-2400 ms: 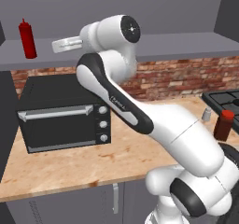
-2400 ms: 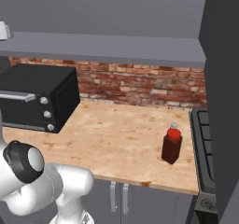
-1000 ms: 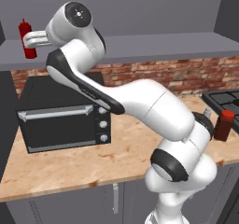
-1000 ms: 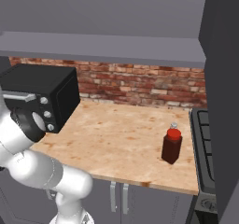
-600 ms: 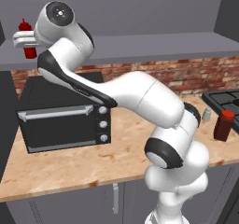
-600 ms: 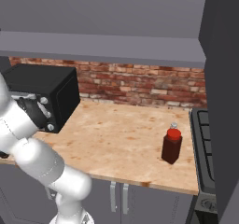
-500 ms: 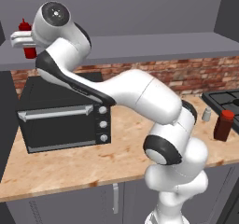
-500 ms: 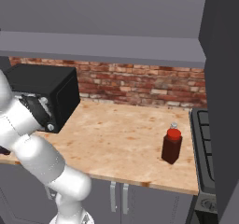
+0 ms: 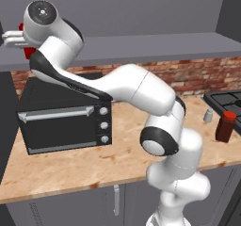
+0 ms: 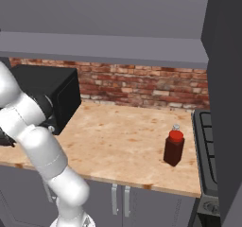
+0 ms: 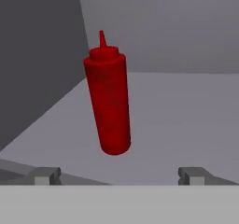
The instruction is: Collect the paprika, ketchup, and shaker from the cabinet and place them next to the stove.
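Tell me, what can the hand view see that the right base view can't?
The hand view sees the ketchup standing on the cabinet shelf, with the open end effector in front of it. The right base view sees the paprika and tiny shaker beside the stove, plus the toaster oven. Both see the grey cabinet.

You swung the arm far to its left across the cabinet (image 9: 141, 48), from mid-shelf over to the shelf's left end. The gripper (image 11: 119, 175) travelled with it and closed in on the ketchup (image 11: 108, 99): in the left base view the bottle went from standing clear of the hand to being mostly hidden behind the white wrist, with just a red sliver (image 9: 29, 52) left showing. In the right base view the arm's white links climbed from the bottom corner up along the left edge.
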